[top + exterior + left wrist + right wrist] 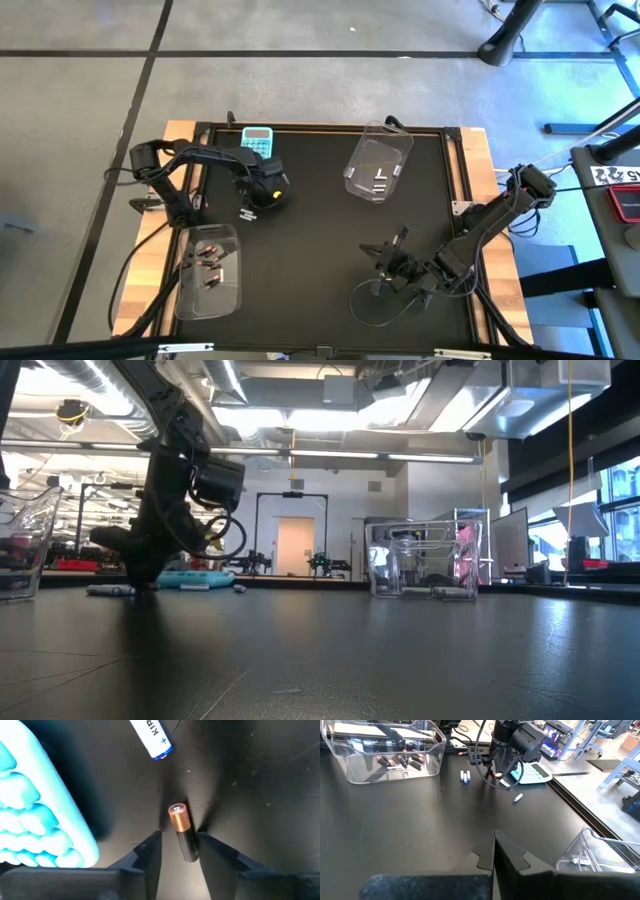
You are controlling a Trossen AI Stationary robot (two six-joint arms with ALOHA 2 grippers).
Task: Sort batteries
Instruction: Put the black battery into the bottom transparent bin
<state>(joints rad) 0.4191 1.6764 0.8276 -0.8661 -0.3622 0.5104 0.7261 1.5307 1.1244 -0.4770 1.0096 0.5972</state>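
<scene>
My left gripper [180, 845] is open and points down at the mat beside the light-blue calculator [257, 140]. Its fingers stand on either side of a dark battery with a copper end [182, 832], which stands upright on the mat. A white battery [152, 740] lies just beyond it, and others [465, 776] lie loose nearby. One clear bin [210, 270] holds dark batteries [400, 761]; the other bin [380, 165] holds silvery ones [381, 180]. My right gripper [494, 852] is shut over bare mat near the table's near right.
The calculator [35, 815] lies close beside my left gripper's fingers. A single white battery [518, 797] lies apart from the rest, toward the far bin. Cables loop on the mat by my right arm [375, 300]. Bare mat stretches across the table's middle [310, 250].
</scene>
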